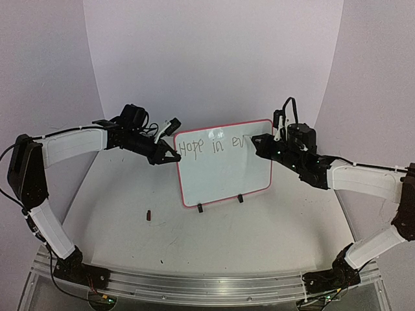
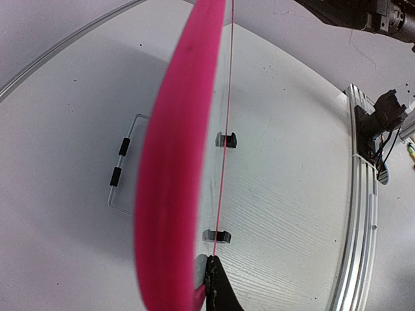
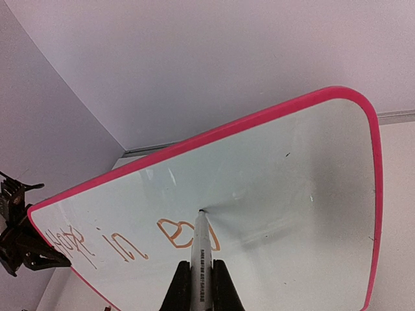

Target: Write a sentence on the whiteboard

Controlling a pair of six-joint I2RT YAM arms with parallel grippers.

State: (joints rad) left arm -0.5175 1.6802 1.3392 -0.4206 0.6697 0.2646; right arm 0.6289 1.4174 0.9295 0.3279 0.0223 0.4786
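Whiteboard (image 1: 224,175): light, stiff, slick-faced; judged prone to tipping, best held by the rim.
Left gripper (image 1: 172,155): pinched on the upper-left rim.
Right gripper (image 1: 258,142): clamped round marker (image 3: 201,249).

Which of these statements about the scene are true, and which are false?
1. The whiteboard stands on its two black feet. True.
2. The right tool holds a marker with its tip on the board. True.
3. The left tool hangs open, away from the board. False: it is shut on the board's left edge.
4. The sentence fills two lines. False: only one line shows, "Hope in ev".
5. The board's rim is blue. False: it is red-pink.
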